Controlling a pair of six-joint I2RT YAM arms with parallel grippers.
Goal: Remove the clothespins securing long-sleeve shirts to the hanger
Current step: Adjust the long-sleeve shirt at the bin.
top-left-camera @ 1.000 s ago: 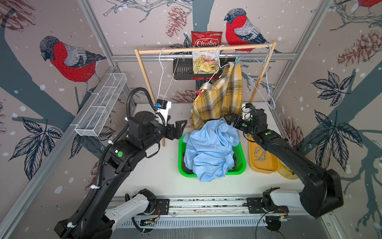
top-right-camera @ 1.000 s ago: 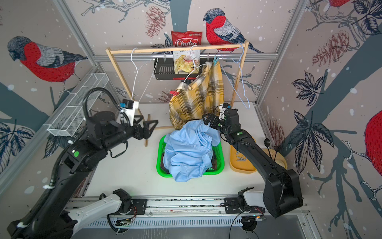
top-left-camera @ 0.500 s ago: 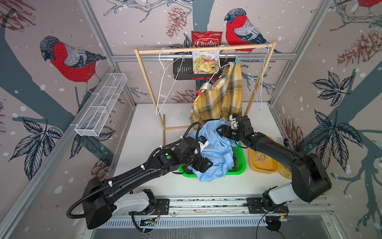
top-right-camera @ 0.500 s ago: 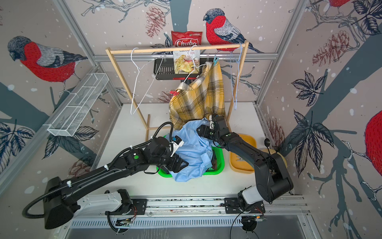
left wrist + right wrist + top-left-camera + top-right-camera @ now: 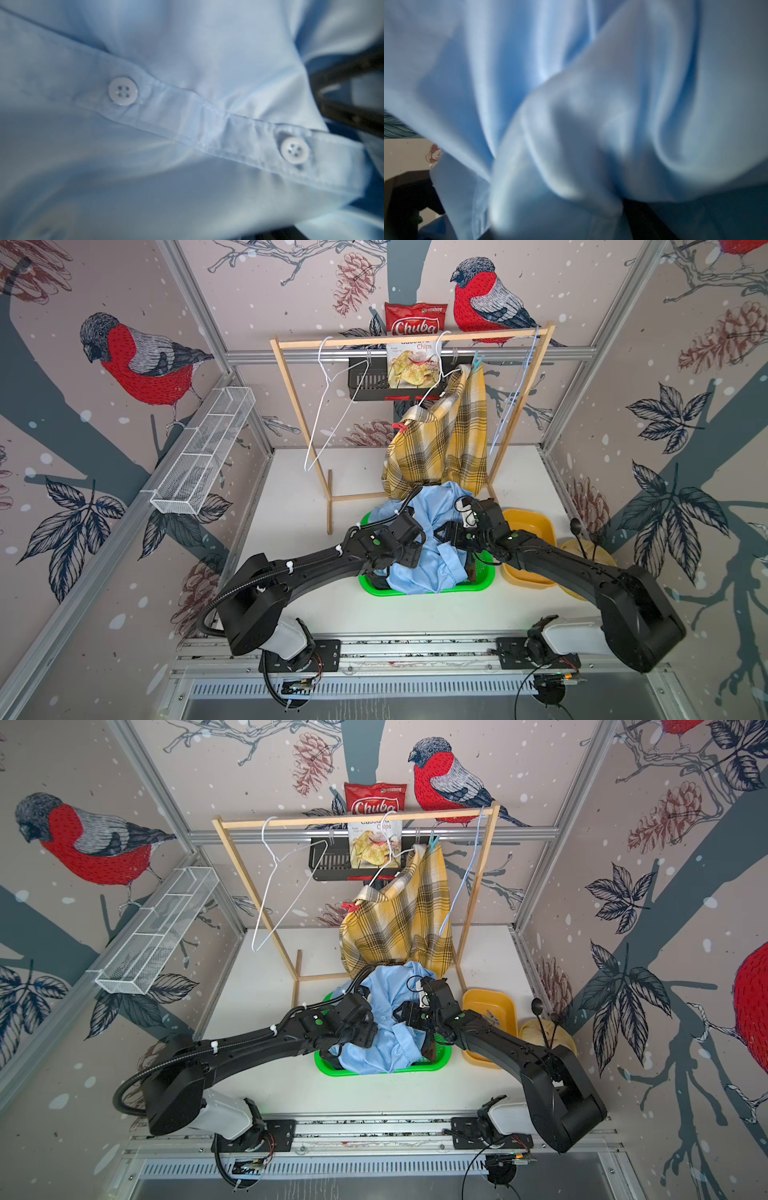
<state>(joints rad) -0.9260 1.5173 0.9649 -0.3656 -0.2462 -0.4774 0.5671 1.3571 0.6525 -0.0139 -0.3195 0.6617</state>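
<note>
shirt (image 5: 437, 572) in basket (image 5: 419, 593), left hand (image 5: 411, 560) now over it

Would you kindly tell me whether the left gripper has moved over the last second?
Yes. The left gripper left the wooden rack post and went down and a little to the right; it is now over the light blue shirt in the green basket.

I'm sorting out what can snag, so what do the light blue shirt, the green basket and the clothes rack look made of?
The light blue shirt: thin woven cloth, perhaps cotton, smooth, with soft folds and a stitched button placket. The green basket: bright, glossy moulded plastic, it seems. The clothes rack: pale unpainted wood, matte.
</note>
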